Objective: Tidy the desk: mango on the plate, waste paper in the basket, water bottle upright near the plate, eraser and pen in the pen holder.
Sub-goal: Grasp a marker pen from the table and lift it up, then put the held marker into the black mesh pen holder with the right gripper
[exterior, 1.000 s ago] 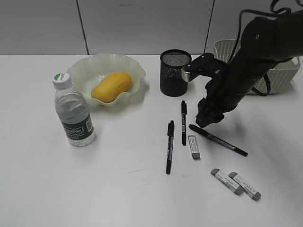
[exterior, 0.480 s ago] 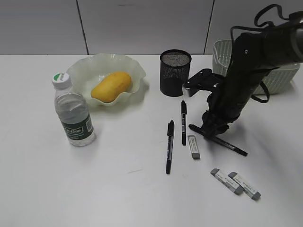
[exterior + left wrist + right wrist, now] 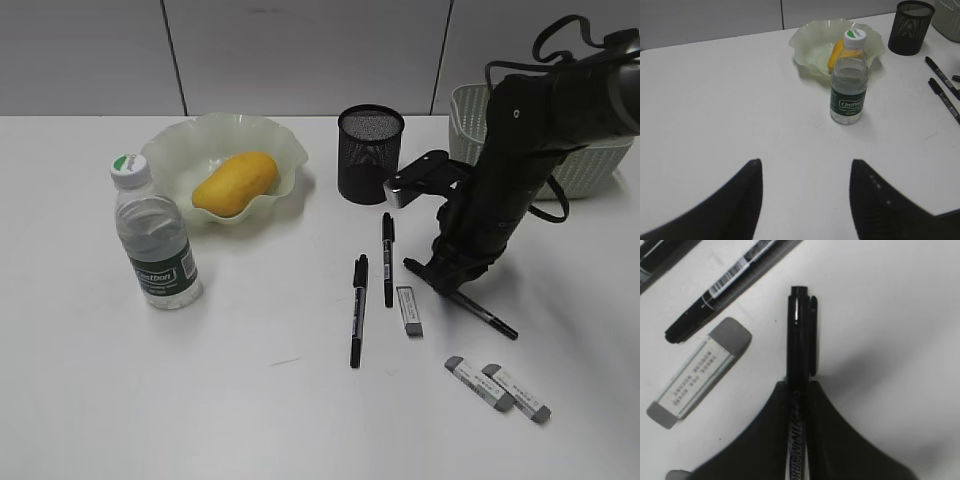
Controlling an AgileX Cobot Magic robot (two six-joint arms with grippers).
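Right gripper [image 3: 447, 272] is down on the desk [image 3: 250, 400], fingers [image 3: 765, 440] pinched tight around a black pen [image 3: 799, 340] lying right of an eraser [image 3: 409, 309]. Left gripper [image 3: 805, 195] hovers spread wide, holding nothing. The mango [image 3: 235, 182] sits in the plate [image 3: 170, 150], with the water bottle [image 3: 152, 238] upright just beside it.

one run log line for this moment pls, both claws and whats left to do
right claw: shut on pen | left claw: open, idle | mango: on plate | erasers, pens: outside pen holder
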